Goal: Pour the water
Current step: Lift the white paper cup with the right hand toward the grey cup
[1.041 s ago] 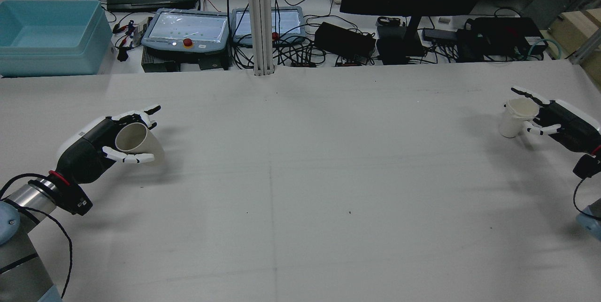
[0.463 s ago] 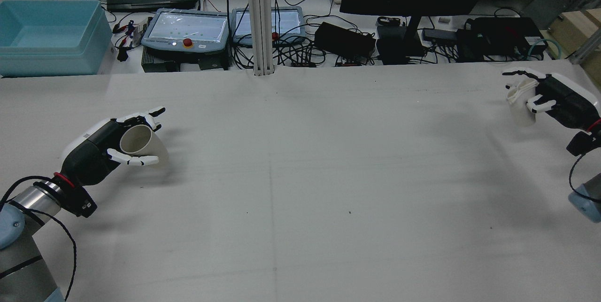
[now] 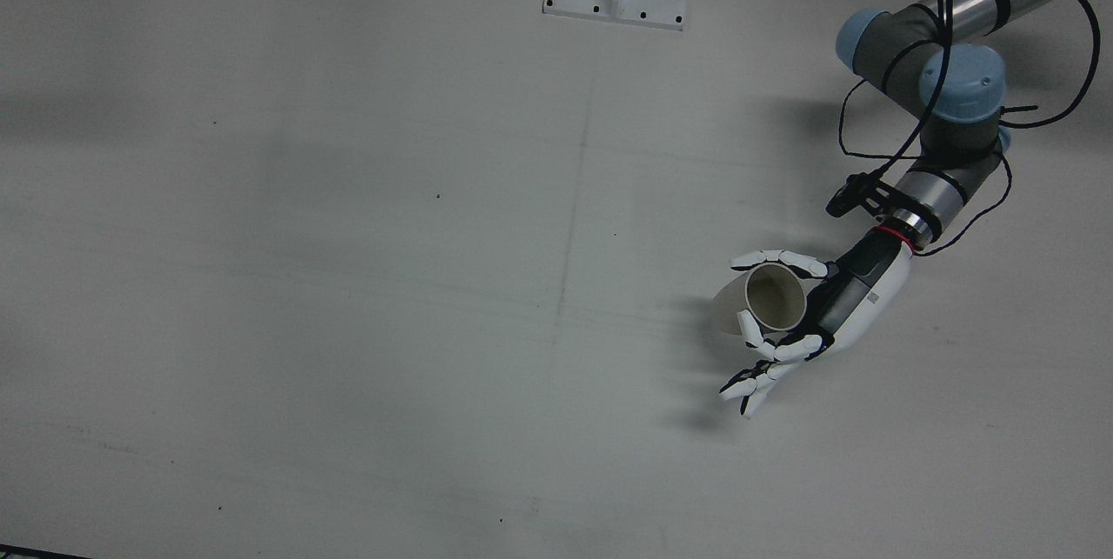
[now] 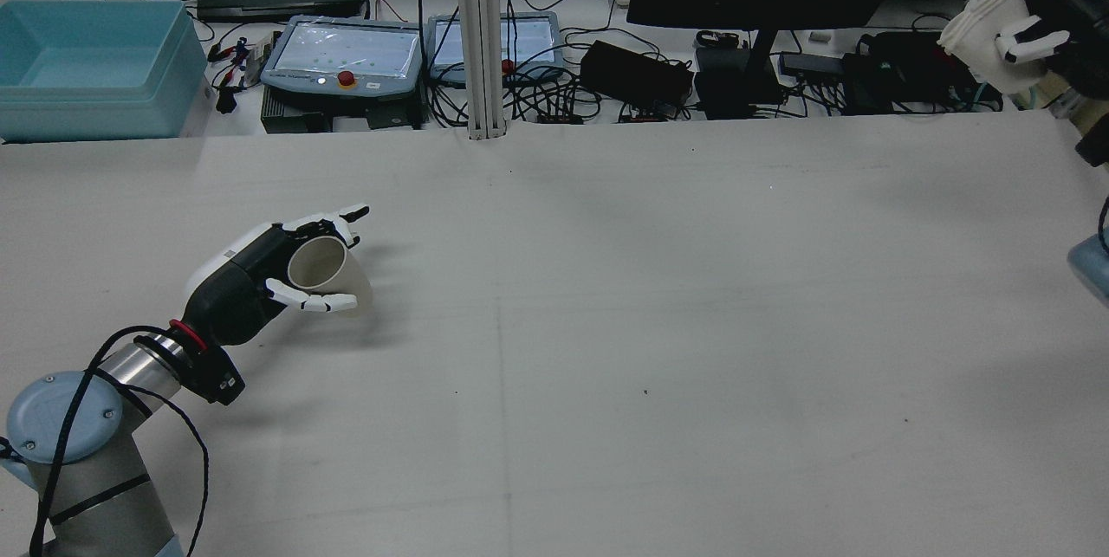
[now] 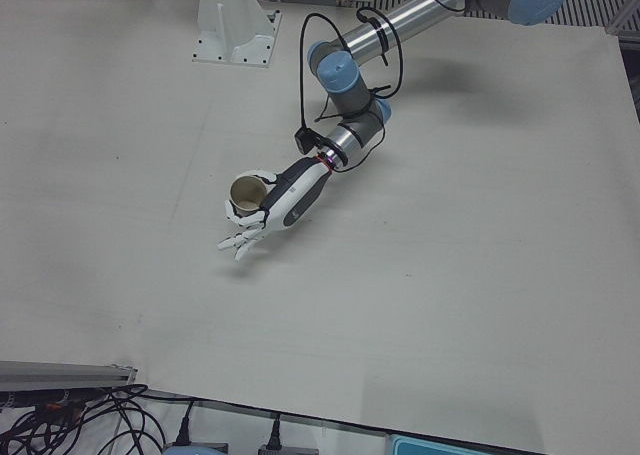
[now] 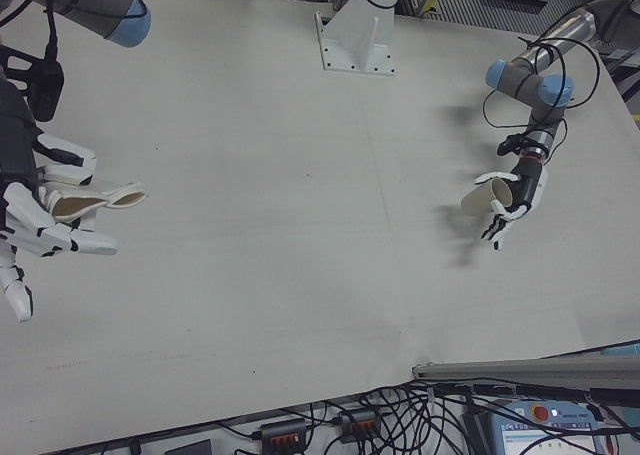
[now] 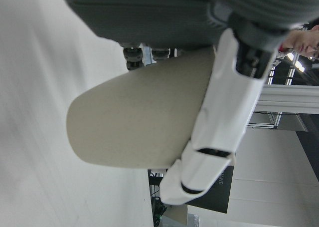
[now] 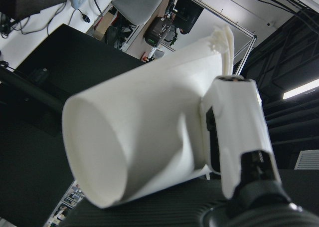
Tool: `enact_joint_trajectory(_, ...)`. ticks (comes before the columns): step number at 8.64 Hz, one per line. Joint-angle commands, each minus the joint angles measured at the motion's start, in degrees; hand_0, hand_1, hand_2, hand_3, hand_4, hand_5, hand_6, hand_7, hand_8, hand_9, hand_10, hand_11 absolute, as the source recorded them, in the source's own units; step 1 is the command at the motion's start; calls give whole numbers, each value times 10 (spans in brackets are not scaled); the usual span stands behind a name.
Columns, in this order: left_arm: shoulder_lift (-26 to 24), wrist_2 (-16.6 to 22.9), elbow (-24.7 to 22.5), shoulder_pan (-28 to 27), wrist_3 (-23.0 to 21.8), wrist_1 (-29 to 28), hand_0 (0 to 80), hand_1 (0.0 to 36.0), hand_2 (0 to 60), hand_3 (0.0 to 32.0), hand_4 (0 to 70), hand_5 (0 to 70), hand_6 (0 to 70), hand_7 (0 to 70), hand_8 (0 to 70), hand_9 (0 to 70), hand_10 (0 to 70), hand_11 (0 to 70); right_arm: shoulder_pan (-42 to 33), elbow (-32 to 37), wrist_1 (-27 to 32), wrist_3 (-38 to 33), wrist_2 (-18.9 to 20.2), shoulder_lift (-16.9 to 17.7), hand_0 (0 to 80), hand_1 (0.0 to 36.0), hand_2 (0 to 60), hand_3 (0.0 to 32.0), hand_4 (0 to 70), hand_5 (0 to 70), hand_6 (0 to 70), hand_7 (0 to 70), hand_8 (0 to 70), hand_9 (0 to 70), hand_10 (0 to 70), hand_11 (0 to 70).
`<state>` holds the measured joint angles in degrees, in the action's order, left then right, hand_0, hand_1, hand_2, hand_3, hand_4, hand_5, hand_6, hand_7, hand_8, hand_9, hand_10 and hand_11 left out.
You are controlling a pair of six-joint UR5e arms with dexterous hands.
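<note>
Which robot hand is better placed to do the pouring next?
Likely the right robot hand: its white cup is raised high, while the left robot hand holds its beige cup low near the table.

You're holding a beige cup [image 4: 327, 275] in the left hand [image 4: 260, 275], tilted, mouth facing the camera, low over the white table [image 4: 606, 323]. Your right hand [image 4: 1053, 11] is gripping a crumpled white cup [image 4: 983, 29] high at the top right, fingers [image 4: 1027, 42] wrapping its side.
</note>
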<state>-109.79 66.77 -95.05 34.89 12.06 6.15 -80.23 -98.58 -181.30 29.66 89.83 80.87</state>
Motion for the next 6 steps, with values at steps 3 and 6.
enact_joint_trajectory(3,-181,4,74,-54,2,94,800,360,600,0,417,700,155,129,38,11,65,136,60,-197,-263,189,-60,-174,800,360,600,0,474,265,700,700,519,700,54,122)
enact_joint_trajectory(6,-215,5,82,-56,-1,100,800,360,600,0,438,700,170,145,41,15,60,128,297,-209,-337,379,-201,-221,800,360,600,0,613,257,700,700,463,619,66,139)
